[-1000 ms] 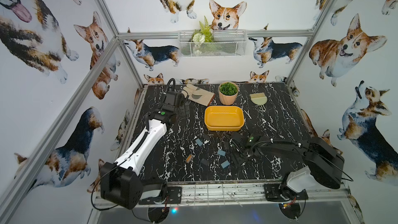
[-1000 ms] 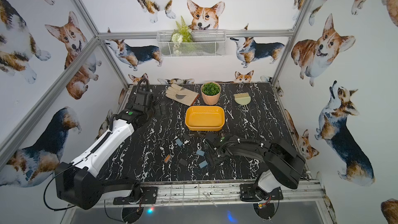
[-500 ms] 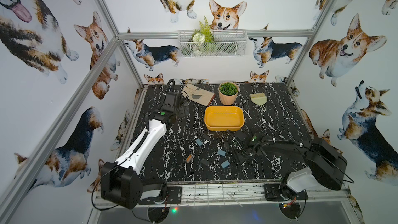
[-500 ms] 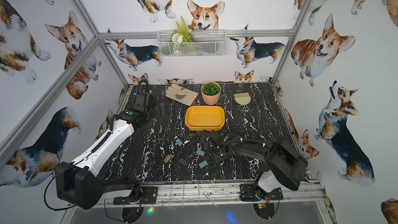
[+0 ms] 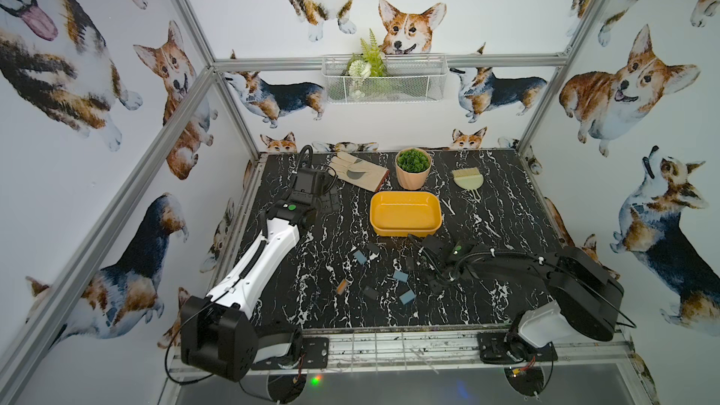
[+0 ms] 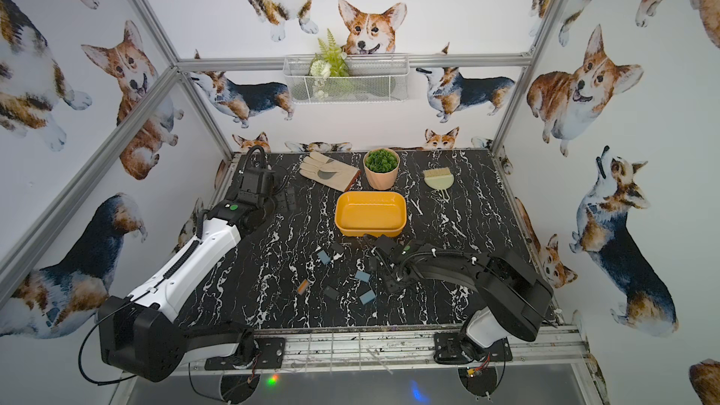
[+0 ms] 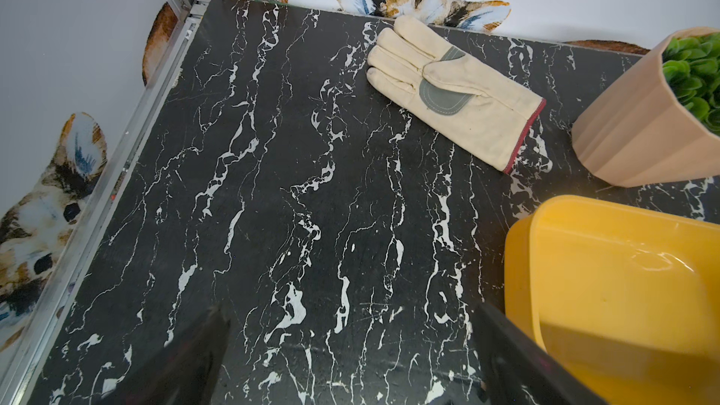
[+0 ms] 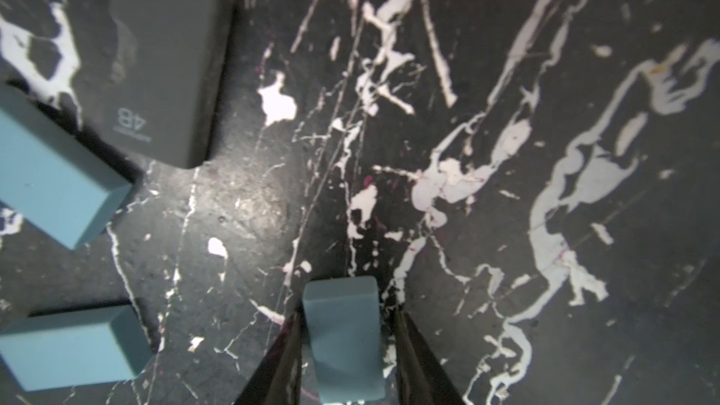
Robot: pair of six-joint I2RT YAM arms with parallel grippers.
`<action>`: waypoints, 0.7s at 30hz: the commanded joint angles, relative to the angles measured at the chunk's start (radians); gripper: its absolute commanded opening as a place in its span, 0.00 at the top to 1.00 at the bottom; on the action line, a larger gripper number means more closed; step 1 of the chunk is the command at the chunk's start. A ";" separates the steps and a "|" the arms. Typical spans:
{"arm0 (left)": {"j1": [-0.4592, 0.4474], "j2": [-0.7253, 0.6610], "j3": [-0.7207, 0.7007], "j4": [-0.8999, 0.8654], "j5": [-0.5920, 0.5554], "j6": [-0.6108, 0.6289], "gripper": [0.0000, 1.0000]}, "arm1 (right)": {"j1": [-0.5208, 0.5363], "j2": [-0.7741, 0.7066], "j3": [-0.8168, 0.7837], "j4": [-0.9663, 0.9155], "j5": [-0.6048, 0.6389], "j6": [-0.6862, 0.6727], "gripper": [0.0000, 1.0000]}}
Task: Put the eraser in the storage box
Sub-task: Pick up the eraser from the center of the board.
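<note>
right gripper (image 8: 347, 311) still closing in on the blue eraser (image 8: 343, 340), bottom centre of the right wrist view, doesn't look clamped yet but it's blurry; lift should be next, storage box (image 5: 405, 231) sits empty mid-frame in a top view, left gripper (image 7: 350, 307) gaping wide

The only legible marking is in the right wrist view, on a dark grey rectangular rubber eraser (image 8: 156, 52) lying flat on the black, white-veined marble worktop (image 8: 487, 111). Its broad upper face carries the characters "4B" in thin pale print, set near one short end of the block. As this camera sees it, the marking appears upside down. Right beside "4B" runs a much smaller line of pale lettering, possibly a maker's name, but it is too blurred to read. In both top views and the left wrist view, everything is too small or too soft for lettering to be made out.
</note>
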State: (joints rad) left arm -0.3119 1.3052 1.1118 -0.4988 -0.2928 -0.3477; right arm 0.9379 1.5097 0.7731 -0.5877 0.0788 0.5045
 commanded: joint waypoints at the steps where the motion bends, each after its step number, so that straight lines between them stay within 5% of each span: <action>1: 0.005 -0.004 -0.003 0.008 -0.008 -0.007 0.00 | 0.016 0.019 0.008 -0.058 -0.006 0.024 0.63; 9: 0.008 -0.004 -0.010 0.011 -0.006 -0.008 0.00 | 0.021 0.046 0.025 -0.090 0.014 0.049 0.63; 14: 0.008 -0.006 -0.012 0.012 -0.006 -0.010 0.00 | 0.022 0.061 0.030 -0.098 0.019 0.054 0.81; 21: 0.012 -0.004 -0.009 0.016 -0.005 -0.007 0.00 | 0.022 0.010 0.037 -0.126 0.048 0.058 0.82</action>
State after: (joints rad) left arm -0.3031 1.3029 1.0996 -0.4950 -0.2924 -0.3477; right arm 0.9585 1.5356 0.8112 -0.6334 0.1024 0.5365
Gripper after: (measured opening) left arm 0.999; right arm 0.209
